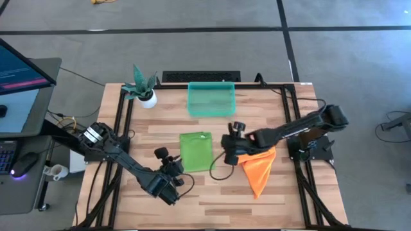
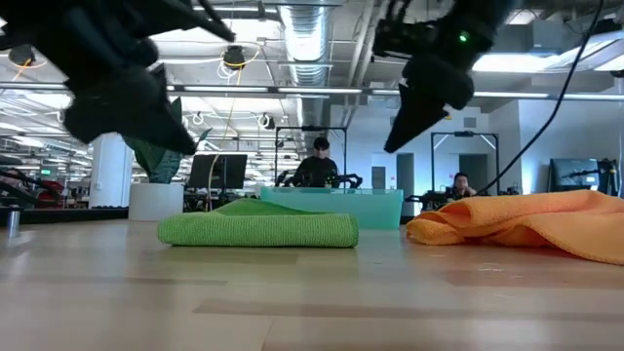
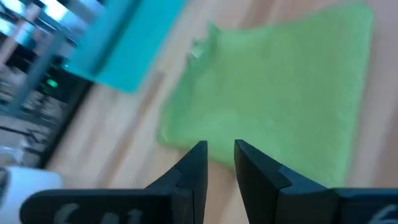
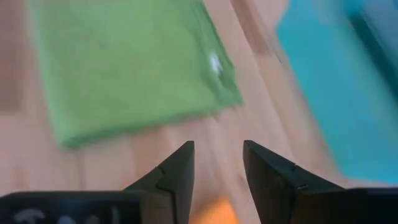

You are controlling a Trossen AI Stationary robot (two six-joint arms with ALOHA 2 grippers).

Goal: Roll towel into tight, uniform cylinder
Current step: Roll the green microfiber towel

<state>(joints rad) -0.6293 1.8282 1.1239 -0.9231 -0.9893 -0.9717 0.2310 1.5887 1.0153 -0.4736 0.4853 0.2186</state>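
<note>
Right claw (image 4: 217, 163): spread, empty, above the green towel's (image 1: 196, 151) right edge
Left claw (image 3: 220, 163): narrow gap, empty, near edge
Towel: folded flat, mid-surface (image 1: 212, 192)
Advice: pinch one edge evenly with both claws, roll straight

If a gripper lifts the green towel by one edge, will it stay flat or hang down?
The green towel will probably hang down: it looks like soft folded cloth, lying slumped with rounded edges. Its layers may separate, since nothing visibly binds them. It seems light and unlikely to roll away.
</note>
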